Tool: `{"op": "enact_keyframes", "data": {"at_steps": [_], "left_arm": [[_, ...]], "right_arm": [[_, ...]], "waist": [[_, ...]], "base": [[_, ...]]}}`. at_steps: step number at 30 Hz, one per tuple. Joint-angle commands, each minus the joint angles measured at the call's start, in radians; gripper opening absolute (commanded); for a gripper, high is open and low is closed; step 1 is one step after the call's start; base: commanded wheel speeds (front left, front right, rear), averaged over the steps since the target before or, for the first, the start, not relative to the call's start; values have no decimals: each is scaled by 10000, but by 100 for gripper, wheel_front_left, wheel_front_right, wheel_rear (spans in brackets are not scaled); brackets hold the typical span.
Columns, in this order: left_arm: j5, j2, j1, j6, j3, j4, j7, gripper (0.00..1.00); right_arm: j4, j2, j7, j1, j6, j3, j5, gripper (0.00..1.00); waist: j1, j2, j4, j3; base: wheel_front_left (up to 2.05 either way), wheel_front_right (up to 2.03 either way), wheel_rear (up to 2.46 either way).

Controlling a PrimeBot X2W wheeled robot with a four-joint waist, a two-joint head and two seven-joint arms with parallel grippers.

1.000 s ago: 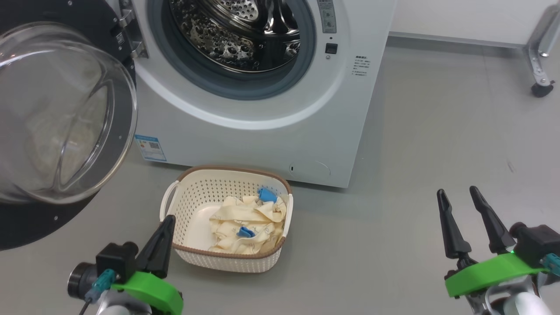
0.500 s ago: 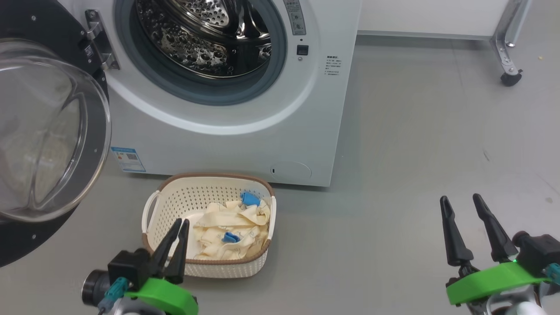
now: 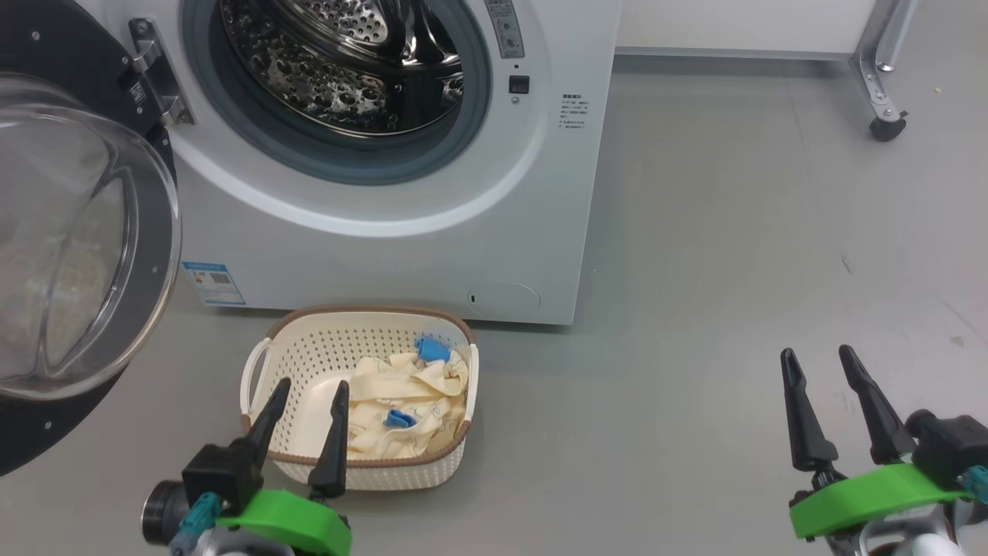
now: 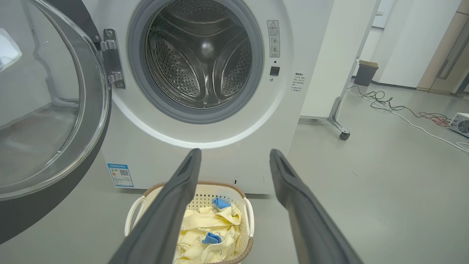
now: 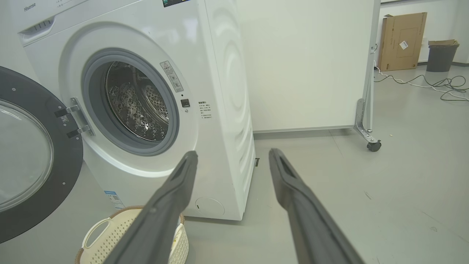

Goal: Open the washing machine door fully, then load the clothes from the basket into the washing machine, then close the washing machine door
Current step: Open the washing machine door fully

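The white washing machine (image 3: 401, 247) stands ahead with its steel drum (image 3: 340, 62) exposed. Its door (image 3: 77, 247), black-rimmed with a clear glass bowl, hangs swung wide at the left; the left wrist view shows the door (image 4: 51, 110) too. On the floor in front sits the cream basket (image 3: 262, 363), holding cream-yellow clothes (image 3: 405, 398) with blue trim. My left gripper (image 3: 309, 390) is open, empty, above the basket's near left part. In its own view the left gripper (image 4: 234, 156) points over the clothes (image 4: 209, 227). My right gripper (image 3: 817, 357) is open and empty, far right over bare floor.
A white panel on a castor frame (image 3: 884, 127) stands to the right behind the machine. Cables (image 4: 395, 110), a bin (image 4: 364, 71) and a cardboard box (image 5: 401, 40) lie farther off. Grey floor (image 3: 733, 270) spreads to the right.
My left gripper's fingers have spread from shut to open. The head camera shifted, so the scene slid left and the basket appears closer to the left gripper.
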Motion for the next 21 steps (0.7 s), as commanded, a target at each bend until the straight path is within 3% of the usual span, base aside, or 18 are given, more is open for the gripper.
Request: {"op": "enact_keyframes", "data": {"at_steps": [1, 21], "left_arm": [[86, 94, -276, 13, 455, -402, -139, 100], [643, -101, -61, -150, 966, -784, -142, 100]], "right_arm": [[-282, -72, -95, -407, 35, 112, -72, 100], [-189, -18, -95, -501, 35, -2, -287, 100]], "waist": [[1, -1, -17, 19], [1, -1, -48, 203]], "base": [[0, 0, 0], [0, 0, 0]]}}
